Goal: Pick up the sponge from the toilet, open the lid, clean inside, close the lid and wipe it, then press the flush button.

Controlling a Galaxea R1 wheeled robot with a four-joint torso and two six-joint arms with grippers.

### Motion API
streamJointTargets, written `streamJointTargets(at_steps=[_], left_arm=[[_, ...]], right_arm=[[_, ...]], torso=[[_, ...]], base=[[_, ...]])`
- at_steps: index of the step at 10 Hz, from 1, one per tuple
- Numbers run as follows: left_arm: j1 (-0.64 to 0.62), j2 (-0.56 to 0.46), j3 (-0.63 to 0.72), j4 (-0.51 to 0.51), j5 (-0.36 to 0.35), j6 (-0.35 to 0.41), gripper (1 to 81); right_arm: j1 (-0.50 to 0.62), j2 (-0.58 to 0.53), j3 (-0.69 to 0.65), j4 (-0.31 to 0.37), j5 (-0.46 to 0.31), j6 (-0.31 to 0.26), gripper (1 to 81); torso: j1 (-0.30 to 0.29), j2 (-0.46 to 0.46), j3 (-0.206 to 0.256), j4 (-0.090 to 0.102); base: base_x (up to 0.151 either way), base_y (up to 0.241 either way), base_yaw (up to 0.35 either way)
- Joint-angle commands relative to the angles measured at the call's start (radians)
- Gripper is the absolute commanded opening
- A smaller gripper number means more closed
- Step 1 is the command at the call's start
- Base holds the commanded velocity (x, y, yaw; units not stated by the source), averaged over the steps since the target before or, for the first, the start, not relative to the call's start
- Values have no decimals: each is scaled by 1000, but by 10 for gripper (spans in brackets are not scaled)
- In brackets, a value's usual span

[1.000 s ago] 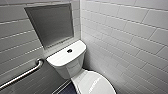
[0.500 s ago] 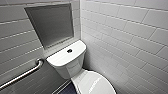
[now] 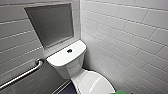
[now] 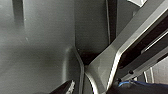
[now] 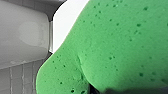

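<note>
Head view had the toilet [image 3: 68, 62] with the lid [image 3: 93, 82] down, the sponge [image 3: 120, 92] peeking in beside it. The right gripper was gripping the sponge.

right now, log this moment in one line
toilet lid down | green sponge close before right wrist camera | flush button on cistern top

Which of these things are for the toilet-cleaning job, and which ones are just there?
For the job: the sponge, the toilet, the lid, the flush button.
Just there: the grab rail, the grey wall recess, the tiled wall.
</note>
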Motion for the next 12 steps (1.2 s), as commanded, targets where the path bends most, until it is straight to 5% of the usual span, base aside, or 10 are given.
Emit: streamJointTargets(at_steps=[1,8,12], left_arm=[[2,-9,29,8,72,8,811],[-12,-4,23,8,76,7,811],[-12,-6,22,5,78,7,811]], right_arm=[[205,23,-29,-29,-233,-15,10],[481,472,-509,-52,-544,-2,10],[542,687,-695,-182,-538,-1,10]], torso=[[0,0,0,0],[0,0,0,0],[0,0,0,0]], base=[[0,0,0],[0,0,0],[0,0,0]])
